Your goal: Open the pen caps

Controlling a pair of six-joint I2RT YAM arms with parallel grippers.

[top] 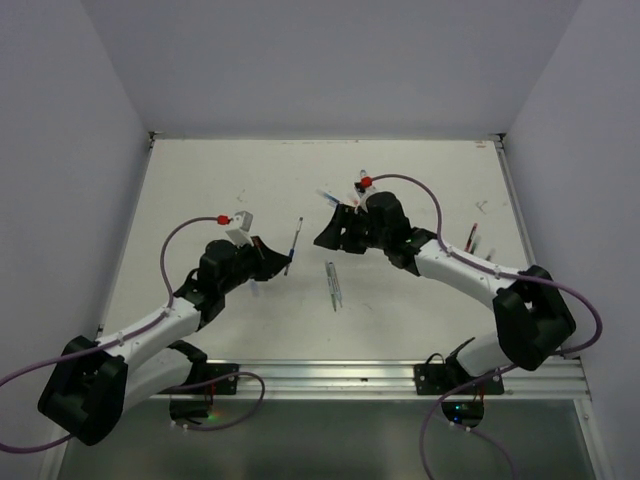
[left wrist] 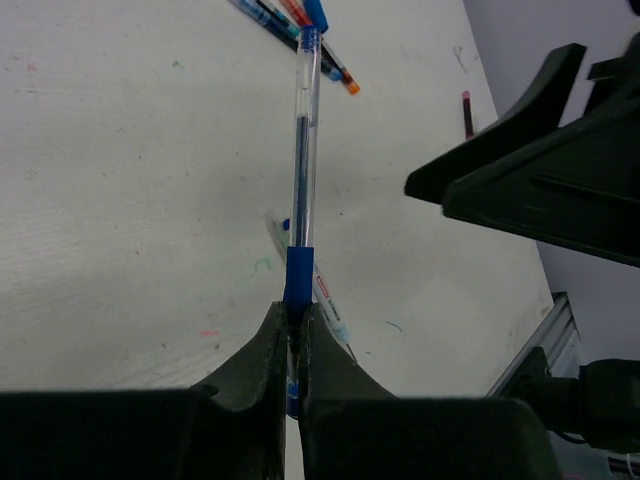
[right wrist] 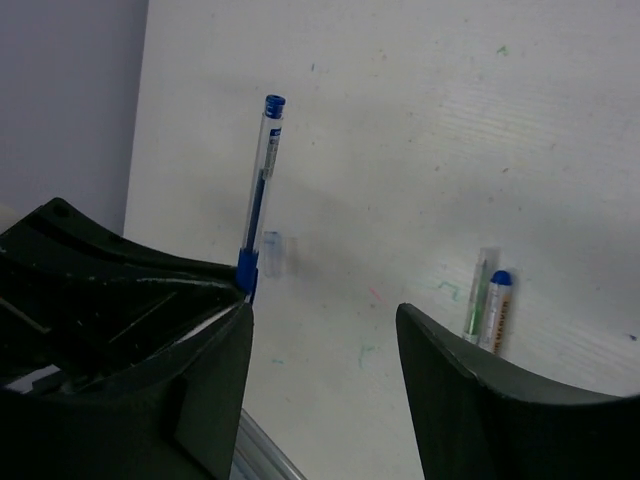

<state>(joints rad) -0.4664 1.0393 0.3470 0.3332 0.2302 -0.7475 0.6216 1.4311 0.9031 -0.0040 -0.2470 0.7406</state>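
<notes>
My left gripper (top: 272,258) (left wrist: 296,314) is shut on a clear-barrelled blue pen (left wrist: 305,150). It grips the pen at its blue grip section, and the barrel sticks out away from the jaws, above the table. The pen also shows in the top view (top: 294,244) and the right wrist view (right wrist: 262,170). My right gripper (top: 330,232) (right wrist: 325,330) is open and empty. It hangs a short way to the right of the pen's free end and is apart from it. Its dark fingers (left wrist: 500,165) show in the left wrist view.
Two pens (top: 333,285) lie mid-table, a green one and a blue-capped white one (right wrist: 498,305). A short clear tube (right wrist: 273,253) lies near the left gripper. More pens lie behind the right gripper (left wrist: 300,20) and at the right edge (top: 474,240).
</notes>
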